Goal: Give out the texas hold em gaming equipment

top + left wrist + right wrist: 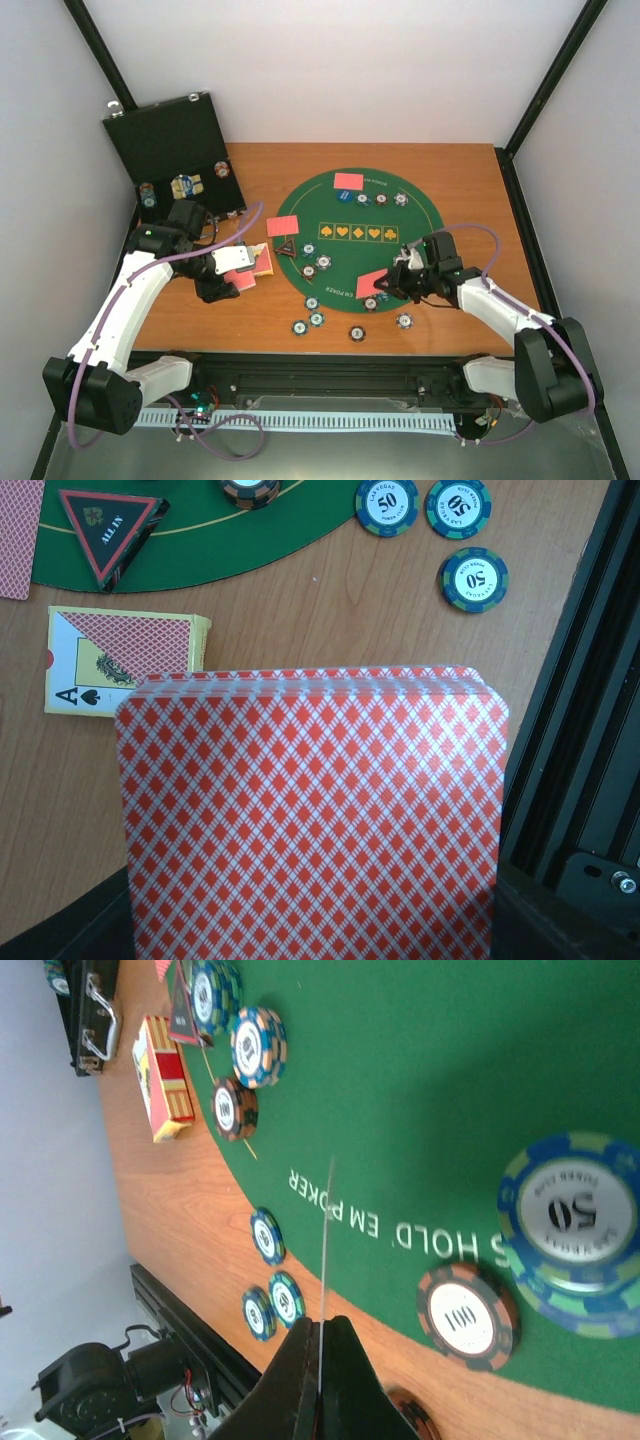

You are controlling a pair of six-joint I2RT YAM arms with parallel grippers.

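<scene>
My left gripper [236, 274] is shut on a deck of red-backed cards [310, 820]. The deck fills the lower middle of the left wrist view and hides part of the fingers. My right gripper [320, 1322] is shut on a single red-backed card [372, 283], seen edge-on [326, 1230] over the near rim of the green mat [340, 255]. Two cards [348, 181] [283, 226] lie face down on the mat. The black triangle marker [105, 530] rests at the mat's left edge. Poker chips [316, 319] [468, 1316] are scattered along the near rim.
The open black case [180, 150] stands at the back left with chips inside. A card box [120, 660] lies on the wood beside the left gripper. Three chips [381, 199] sit on the far part of the mat. The black rail [580, 730] borders the table's near edge.
</scene>
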